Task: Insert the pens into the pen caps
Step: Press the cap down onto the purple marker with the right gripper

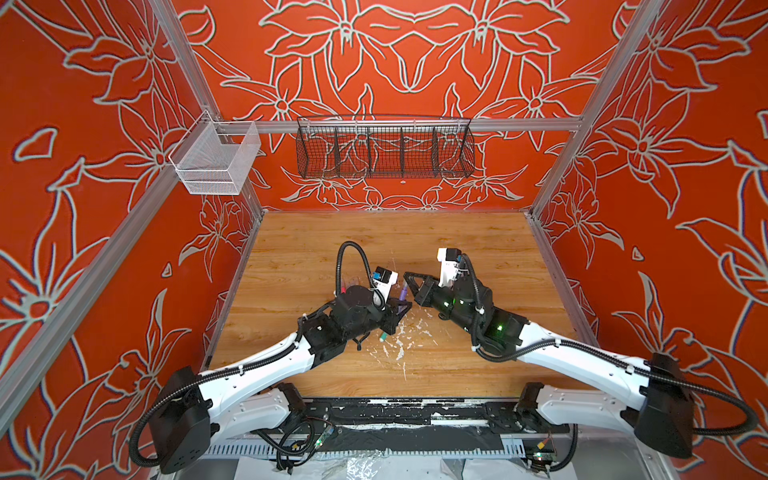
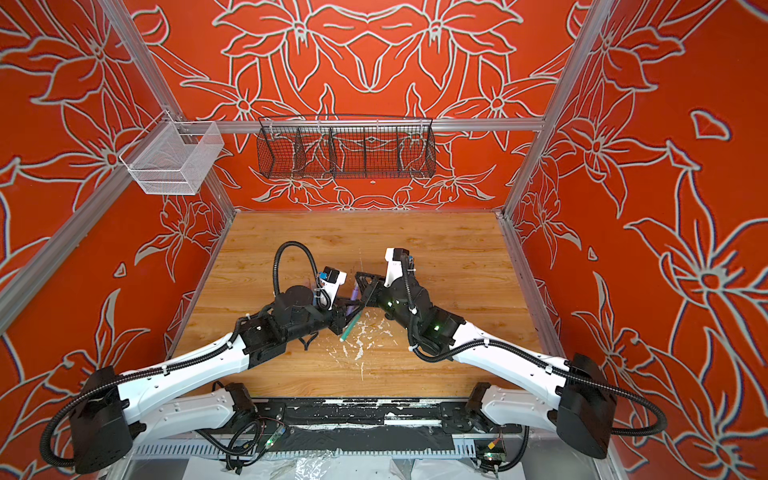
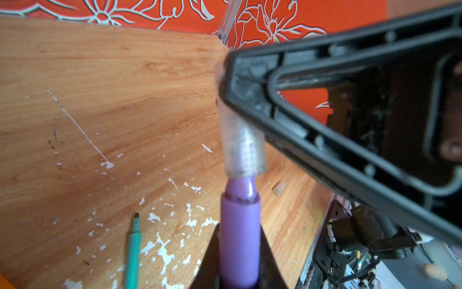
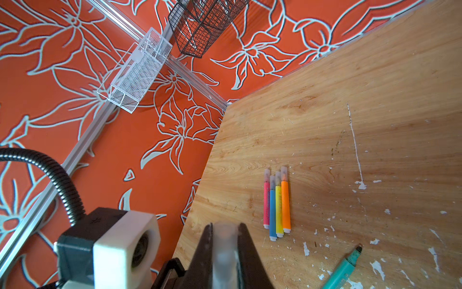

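My left gripper (image 1: 400, 308) (image 3: 240, 231) is shut on a purple pen (image 3: 240, 225) (image 1: 402, 294), which points up and away from the jaws. My right gripper (image 1: 409, 279) (image 4: 226, 229) is shut on a clear pen cap (image 4: 225, 250). In the left wrist view that cap (image 3: 243, 150) sits over the pen's tip, its mouth at the narrow neck. A green pen (image 3: 132, 250) (image 4: 342, 267) (image 2: 349, 328) lies uncapped on the table below the grippers. Pink, blue, yellow and orange pens (image 4: 276, 202) lie capped side by side. One loose cap (image 3: 278, 188) rests on the wood.
White flecks (image 1: 401, 340) are scattered over the wooden table (image 1: 457, 249) near the front middle. A black wire basket (image 1: 384, 149) hangs on the back wall and a white mesh basket (image 1: 214, 160) on the left rail. Aluminium rails border the table.
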